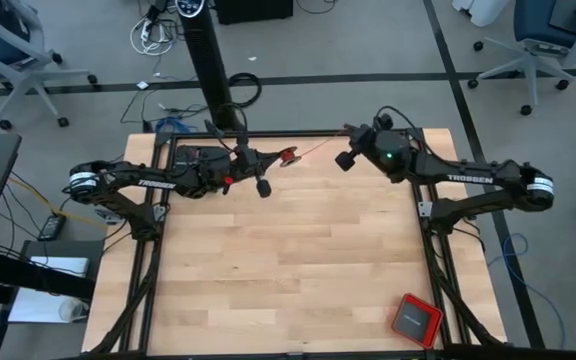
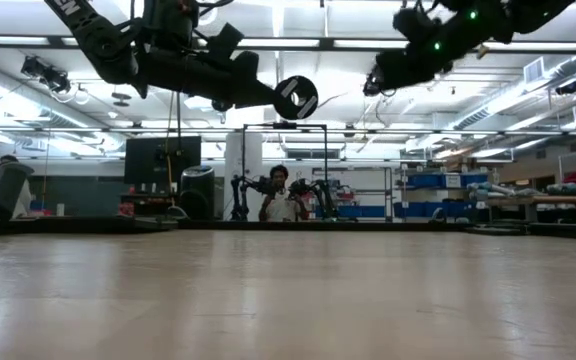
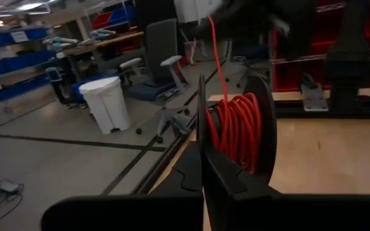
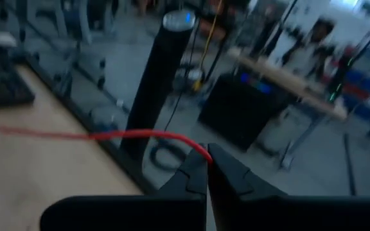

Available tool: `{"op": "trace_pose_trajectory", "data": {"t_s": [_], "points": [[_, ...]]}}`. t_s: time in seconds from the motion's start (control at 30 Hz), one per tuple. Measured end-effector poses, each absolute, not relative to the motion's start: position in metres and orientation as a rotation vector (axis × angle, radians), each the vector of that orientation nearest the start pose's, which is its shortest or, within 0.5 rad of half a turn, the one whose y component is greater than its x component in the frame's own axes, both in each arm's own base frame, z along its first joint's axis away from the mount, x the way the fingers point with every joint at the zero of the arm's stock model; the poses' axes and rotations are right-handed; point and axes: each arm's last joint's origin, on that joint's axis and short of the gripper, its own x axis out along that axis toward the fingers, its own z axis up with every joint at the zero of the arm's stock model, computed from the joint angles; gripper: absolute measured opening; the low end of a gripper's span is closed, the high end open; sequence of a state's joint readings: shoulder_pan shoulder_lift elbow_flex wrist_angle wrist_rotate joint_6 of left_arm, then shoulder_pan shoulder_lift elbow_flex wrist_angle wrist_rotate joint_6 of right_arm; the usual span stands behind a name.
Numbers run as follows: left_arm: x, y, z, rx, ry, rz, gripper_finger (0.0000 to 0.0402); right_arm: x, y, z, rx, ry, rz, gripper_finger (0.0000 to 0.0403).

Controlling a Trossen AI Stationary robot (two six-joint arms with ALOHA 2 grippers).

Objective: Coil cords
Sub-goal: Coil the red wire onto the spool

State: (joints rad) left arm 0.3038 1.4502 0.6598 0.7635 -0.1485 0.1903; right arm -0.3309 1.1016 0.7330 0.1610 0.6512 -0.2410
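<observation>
From my right wrist, my right hand [image 4: 207,168] is closed down to a point, and the red cord [image 4: 95,135] is pinched right at its fingertips. From there the cord runs off in one slack, wavy line, away from me and across toward my other arm.

From above, that line is the thing my next move turns on, I judge: the cord [image 1: 313,150] lies along the far edge of the desk [image 1: 298,260], its long axis pointing from my right hand [image 1: 346,160] over to the spool [image 1: 288,158] at my left hand [image 1: 264,186]. Both hands are raised above the desk, facing each other, near but apart, with the free stretch of cord between them.

Farther along, at my left wrist, most of the cord [image 3: 236,128] is already wound in tight red turns on the dark spool [image 3: 262,125]. My left hand [image 3: 204,167] is shut on that spool, so the left is nearer the coil and the right holds only the loose end.
</observation>
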Motion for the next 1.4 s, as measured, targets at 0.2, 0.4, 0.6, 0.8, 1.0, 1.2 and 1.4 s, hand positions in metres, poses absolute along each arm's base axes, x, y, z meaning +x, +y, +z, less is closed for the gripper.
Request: {"op": "trace_pose_trajectory", "data": {"t_s": [0.2,0.4,0.6,0.8,1.0,1.2,1.4], "points": [[0.285,0.093,0.228,0.213,0.11,0.415,0.0,0.229,-0.086,0.308,-0.301,0.2,-0.923,0.0],[0.287,0.094,0.23,0.223,0.131,0.388,0.0,0.263,-0.079,0.325,-0.288,0.187,-0.767,0.0],[0.291,0.094,0.232,0.217,0.181,0.376,0.0,0.306,-0.068,0.342,-0.334,0.209,-0.638,0.0],[0.291,0.095,0.233,0.188,0.17,0.382,0.0,0.33,-0.065,0.355,-0.368,0.186,-0.605,0.0],[0.29,0.097,0.238,0.087,0.1,0.466,0.0,0.353,-0.066,0.341,-0.34,0.21,-0.574,0.0],[0.289,0.1,0.239,-0.009,0.065,0.611,0.0,0.375,-0.057,0.327,-0.401,0.161,-0.577,0.0],[0.288,0.101,0.244,-0.15,-0.031,0.654,0.0,0.389,-0.052,0.313,-0.416,0.136,-0.528,0.0]]}}
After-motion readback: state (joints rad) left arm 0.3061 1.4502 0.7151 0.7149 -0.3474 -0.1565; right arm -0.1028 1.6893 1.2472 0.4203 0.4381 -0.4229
